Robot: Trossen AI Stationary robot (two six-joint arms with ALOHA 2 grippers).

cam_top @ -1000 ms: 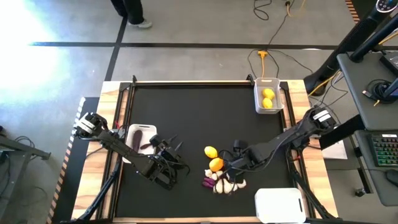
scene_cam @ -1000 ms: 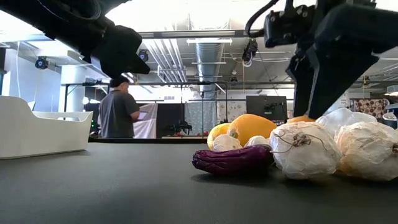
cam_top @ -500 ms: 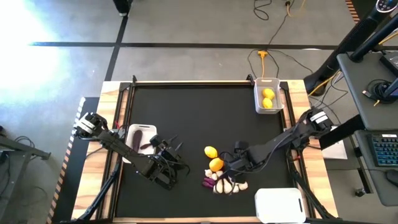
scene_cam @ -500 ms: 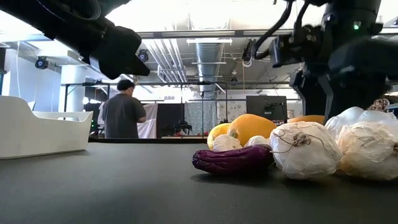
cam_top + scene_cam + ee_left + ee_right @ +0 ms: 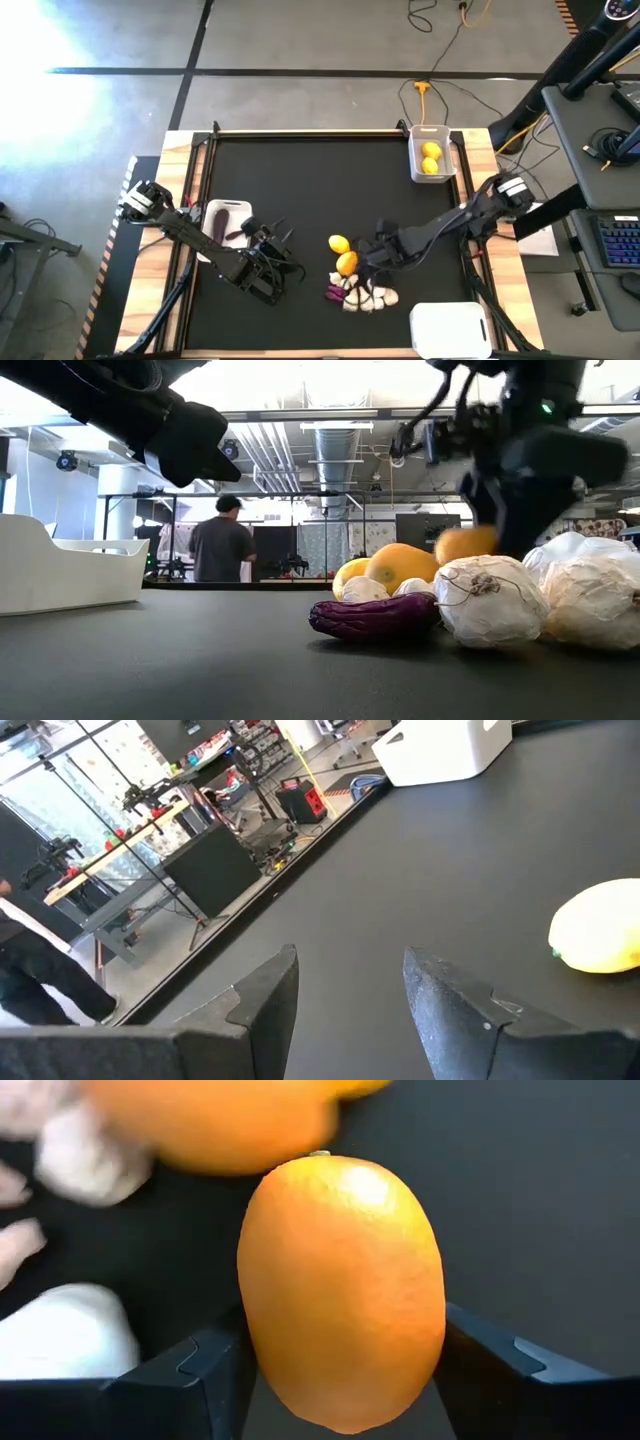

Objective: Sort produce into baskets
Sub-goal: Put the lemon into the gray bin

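The loose produce lies in a pile at the table's near middle: a yellow citrus [image 5: 339, 244], an orange citrus [image 5: 347, 263], a dark purple vegetable [image 5: 375, 617] and whitish garlic bulbs [image 5: 490, 600]. My right gripper [image 5: 373, 254] is over the pile's right side, shut on another orange citrus [image 5: 340, 1290]. My left gripper [image 5: 350, 985] is open and empty, left of the pile. One white basket [image 5: 226, 208] at the left holds a purple vegetable. A basket [image 5: 432, 135] at the far right holds two yellow citrus. A third basket [image 5: 450, 330] stands at the near right. My right gripper pinches the orange citrus by its two long sides [image 5: 258, 1330] between its two fingers. The fingers come from above and lie along the fruit's length. In the low view the fruit [image 5: 465, 545] hangs above the garlic bulbs, lifted off the table.
A bulb [image 5: 60, 1342] and another orange citrus [image 5: 210, 1120] lie close under my right gripper. My left arm [image 5: 200, 245] stretches along the table's left side. A person [image 5: 222, 545] stands in the room beyond the table. Open black tabletop lies across the far middle.
My right gripper has dropped onto the pile's right side, shut on the orange citrus and risen with it, shifting a little toward the far edge. The fruit now hangs higher than it lay. The person in the room has walked to the right.
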